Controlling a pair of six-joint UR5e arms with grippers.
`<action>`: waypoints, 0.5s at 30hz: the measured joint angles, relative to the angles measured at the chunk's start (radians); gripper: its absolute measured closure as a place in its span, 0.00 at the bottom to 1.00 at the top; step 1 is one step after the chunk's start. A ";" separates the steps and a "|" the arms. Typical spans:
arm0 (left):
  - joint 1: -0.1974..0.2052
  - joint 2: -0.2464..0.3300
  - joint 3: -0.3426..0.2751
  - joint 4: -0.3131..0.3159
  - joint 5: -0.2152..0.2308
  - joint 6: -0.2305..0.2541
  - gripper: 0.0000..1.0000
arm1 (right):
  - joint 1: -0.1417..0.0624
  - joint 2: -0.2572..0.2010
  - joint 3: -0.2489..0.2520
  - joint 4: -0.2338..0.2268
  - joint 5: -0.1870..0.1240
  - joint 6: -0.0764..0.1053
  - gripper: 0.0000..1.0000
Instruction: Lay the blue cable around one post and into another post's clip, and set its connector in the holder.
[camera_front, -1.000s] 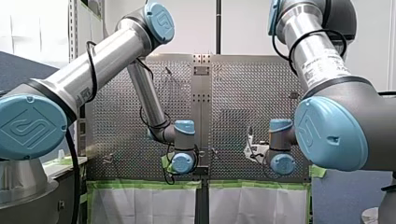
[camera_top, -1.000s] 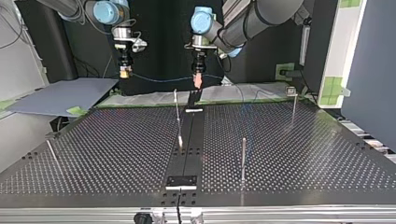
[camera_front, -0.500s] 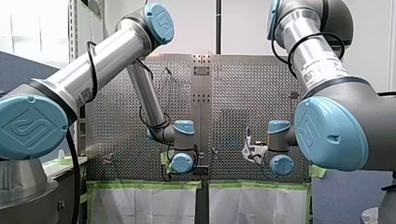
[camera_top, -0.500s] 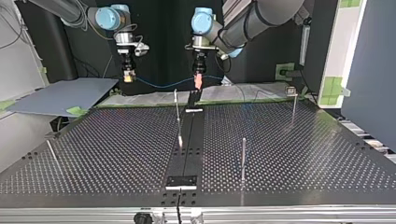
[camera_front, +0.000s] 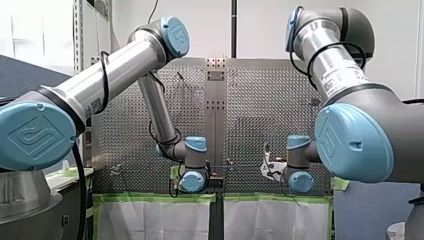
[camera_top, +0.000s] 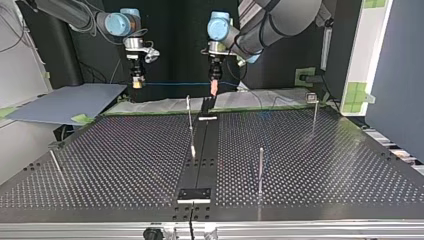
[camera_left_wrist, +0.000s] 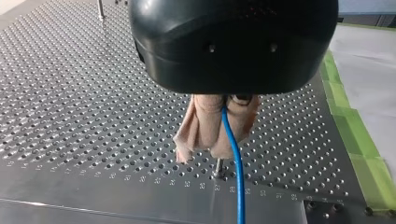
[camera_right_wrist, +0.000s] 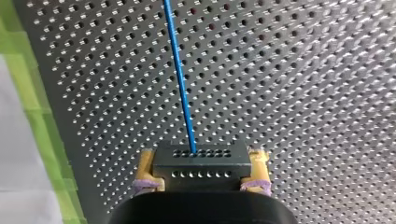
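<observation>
In the top view, the blue cable (camera_top: 172, 84) runs almost straight between my two grippers, above the table's far edge. My left gripper (camera_top: 214, 89) hangs at the middle and my right gripper (camera_top: 136, 82) to its left. In the left wrist view, the left gripper (camera_left_wrist: 217, 140) has its beige pads (camera_left_wrist: 201, 126) shut on the cable (camera_left_wrist: 235, 168), just above a post (camera_left_wrist: 217, 169). In the right wrist view, the right gripper (camera_right_wrist: 201, 169) is shut with yellow pads (camera_right_wrist: 147, 168) on the black connector (camera_right_wrist: 201, 156), and the cable (camera_right_wrist: 180, 84) leads away ahead of it.
Thin metal posts stand on the perforated table (camera_top: 310, 165): one near the far middle (camera_top: 189, 112), one at the near right (camera_top: 260, 167), one at the far right (camera_top: 315, 117). A small black block (camera_top: 195, 194) sits on the centre strip by the near edge. Green tape (camera_front: 160, 197) lines the edge.
The cable sagged between the grippers and now hangs nearly straight. In the top view my right gripper has moved a little rightward and lower, and in the front view both wrists have come lower.
</observation>
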 joint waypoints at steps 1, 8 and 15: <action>0.002 -0.001 0.001 0.003 0.004 0.002 1.00 | 0.000 0.003 -0.002 0.000 0.000 -0.003 1.00; 0.017 -0.003 0.029 0.002 0.037 0.008 1.00 | -0.005 0.012 -0.019 0.006 0.001 -0.016 1.00; 0.020 -0.011 0.068 -0.025 0.067 0.000 1.00 | -0.016 0.014 -0.048 0.029 0.003 -0.014 1.00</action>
